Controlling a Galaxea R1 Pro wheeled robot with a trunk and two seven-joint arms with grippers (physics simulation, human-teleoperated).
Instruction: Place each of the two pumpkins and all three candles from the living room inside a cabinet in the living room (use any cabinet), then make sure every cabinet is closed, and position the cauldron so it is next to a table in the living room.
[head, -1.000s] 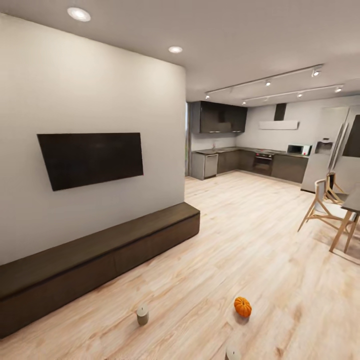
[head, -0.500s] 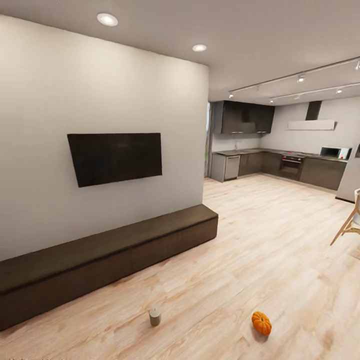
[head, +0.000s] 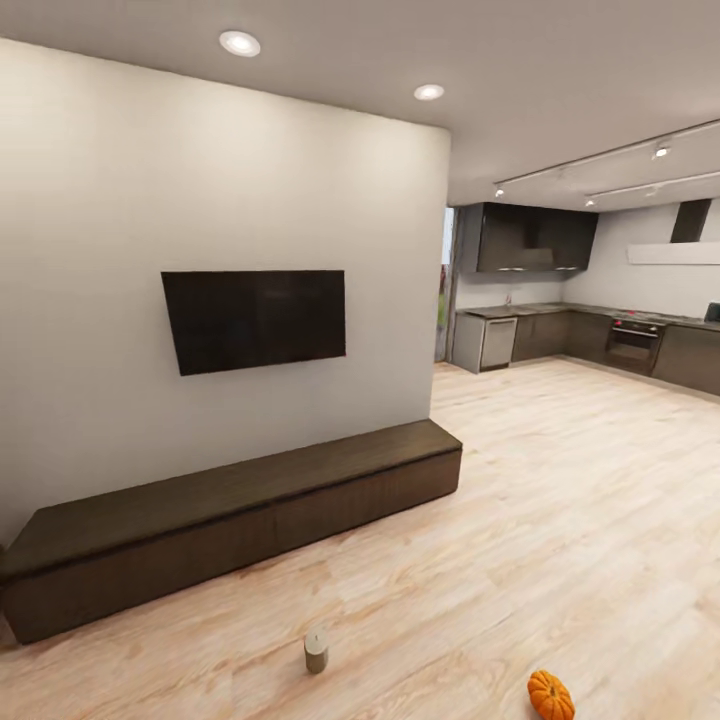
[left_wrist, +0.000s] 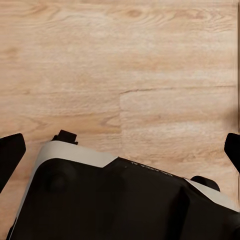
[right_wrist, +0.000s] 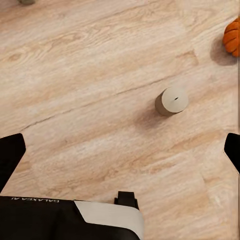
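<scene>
Grey-brown candle beyond open right gripper

The left gripper points down, its dark fingertips spread wide with nothing between. The right gripper hangs likewise, parted and empty.

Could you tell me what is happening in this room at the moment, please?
Nothing is being handled right now. Both grippers, left and right, are open and empty above the wooden floor. A candle and a pumpkin sit on the floor in front of the long dark cabinet, whose fronts are shut.
</scene>
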